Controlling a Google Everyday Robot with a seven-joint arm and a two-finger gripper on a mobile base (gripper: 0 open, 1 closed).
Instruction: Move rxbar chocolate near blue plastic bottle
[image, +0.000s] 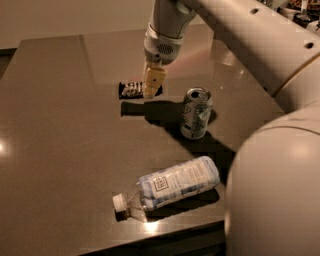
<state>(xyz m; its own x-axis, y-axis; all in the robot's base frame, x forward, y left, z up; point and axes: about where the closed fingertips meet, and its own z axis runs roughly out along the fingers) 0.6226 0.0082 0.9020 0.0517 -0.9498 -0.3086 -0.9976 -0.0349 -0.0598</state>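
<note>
The rxbar chocolate, a small black-wrapped bar with white lettering, is at the far middle of the dark table. My gripper comes down from above and is shut on the bar's right end. A separate shadow lies on the table just below the bar, so the bar seems to be slightly off the surface. The blue plastic bottle lies on its side near the table's front edge, with its white cap pointing left. It is well apart from the bar.
A green-and-white drink can stands upright between the bar and the bottle, to the right of the gripper. My arm's large white body fills the right side. The table's front edge runs just below the bottle.
</note>
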